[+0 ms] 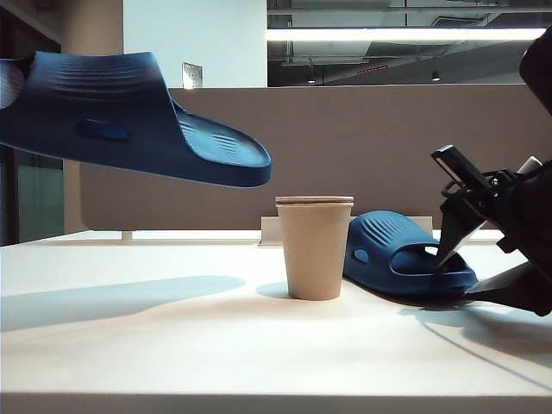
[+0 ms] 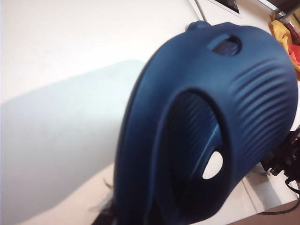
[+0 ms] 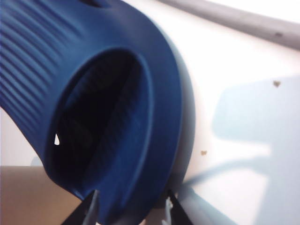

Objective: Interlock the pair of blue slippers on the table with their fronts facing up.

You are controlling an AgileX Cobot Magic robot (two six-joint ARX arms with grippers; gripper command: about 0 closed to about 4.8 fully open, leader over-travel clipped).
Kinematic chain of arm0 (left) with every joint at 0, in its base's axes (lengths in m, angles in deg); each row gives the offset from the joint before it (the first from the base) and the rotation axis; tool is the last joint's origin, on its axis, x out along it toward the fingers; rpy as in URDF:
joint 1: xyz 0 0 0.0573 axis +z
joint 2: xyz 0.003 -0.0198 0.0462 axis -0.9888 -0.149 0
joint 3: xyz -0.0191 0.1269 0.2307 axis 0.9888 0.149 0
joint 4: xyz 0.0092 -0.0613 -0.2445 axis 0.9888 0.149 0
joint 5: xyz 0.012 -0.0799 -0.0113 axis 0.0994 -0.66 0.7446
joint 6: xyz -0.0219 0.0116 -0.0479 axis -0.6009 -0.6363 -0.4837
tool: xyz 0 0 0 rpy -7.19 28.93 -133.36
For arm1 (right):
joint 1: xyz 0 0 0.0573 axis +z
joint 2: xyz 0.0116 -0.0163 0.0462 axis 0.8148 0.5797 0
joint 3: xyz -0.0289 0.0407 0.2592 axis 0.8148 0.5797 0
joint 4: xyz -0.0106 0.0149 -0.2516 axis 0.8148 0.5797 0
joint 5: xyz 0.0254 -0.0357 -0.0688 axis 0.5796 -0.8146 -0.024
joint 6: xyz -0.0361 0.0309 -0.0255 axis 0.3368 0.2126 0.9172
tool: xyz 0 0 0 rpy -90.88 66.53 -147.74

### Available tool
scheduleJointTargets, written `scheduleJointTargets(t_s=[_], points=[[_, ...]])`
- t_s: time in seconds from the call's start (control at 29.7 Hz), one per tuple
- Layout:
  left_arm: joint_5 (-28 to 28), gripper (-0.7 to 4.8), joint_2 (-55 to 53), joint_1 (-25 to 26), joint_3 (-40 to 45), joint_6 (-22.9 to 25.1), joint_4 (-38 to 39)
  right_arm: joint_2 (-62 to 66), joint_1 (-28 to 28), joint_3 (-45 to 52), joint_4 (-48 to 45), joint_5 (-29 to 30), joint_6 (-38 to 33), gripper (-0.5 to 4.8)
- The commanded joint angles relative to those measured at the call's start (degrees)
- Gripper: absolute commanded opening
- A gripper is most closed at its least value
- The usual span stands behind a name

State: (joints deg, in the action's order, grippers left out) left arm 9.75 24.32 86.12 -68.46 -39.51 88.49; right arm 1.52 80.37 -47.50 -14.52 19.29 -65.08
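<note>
The pair of blue slippers was split: one slipper [image 1: 129, 116] hung high over the worktop [image 1: 172, 345] at the left, clamped in the left gripper's jaws, the gripper itself hidden behind it in the wrist view [image 2: 206, 131]. The other slipper [image 1: 401, 254] lay on the worktop just to the right of a tan paper cup [image 1: 314, 247], which stood by its toe side. The right gripper [image 3: 131, 208] had its jaws part open astride that slipper's heel [image 3: 108, 108]. A grey-brown divider [image 1: 362, 147] closed the far edge; the near worktop lay open.
</note>
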Motion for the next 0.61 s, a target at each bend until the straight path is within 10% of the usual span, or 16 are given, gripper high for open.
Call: scheduleJointTargets(t_s=[0.03, 0.61], points=[[-0.5, -0.06, 0.2, -0.1, -0.5, 0.4, -1.1, -0.1, 0.0, -0.3, -1.6, -1.0, -0.5, 1.81], [-0.9, -0.06, 0.2, -0.4, -0.5, 0.7, -1.2, 6.6, 0.0, -1.8, -4.6, -0.7, -4.6, 1.81]])
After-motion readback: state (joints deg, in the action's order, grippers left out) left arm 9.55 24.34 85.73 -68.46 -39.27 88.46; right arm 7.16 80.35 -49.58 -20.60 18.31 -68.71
